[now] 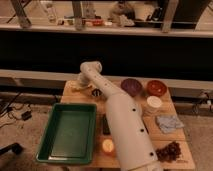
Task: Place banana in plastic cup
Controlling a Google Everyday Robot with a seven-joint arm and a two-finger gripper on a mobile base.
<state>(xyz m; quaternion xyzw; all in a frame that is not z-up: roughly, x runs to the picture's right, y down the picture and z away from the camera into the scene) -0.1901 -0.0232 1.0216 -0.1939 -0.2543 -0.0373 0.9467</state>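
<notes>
My arm reaches across the wooden table [165, 137] to its far left corner. The gripper [80, 84] points down there, mostly hidden behind the white wrist, and it is shut. A pale-yellow banana [74, 89] lies on the table right under and beside the gripper. Whether the gripper holds the banana is hidden by the wrist. The plastic cup is hidden or out of view.
A green tray [67, 132] fills the left front. A purple bowl [131, 86], a red-brown bowl [156, 87] and a white cup [153, 104] stand at the back right. A blue-grey cloth [167, 123], dark grapes [170, 150], an orange fruit [108, 146] and a small dark object [95, 93] lie nearby.
</notes>
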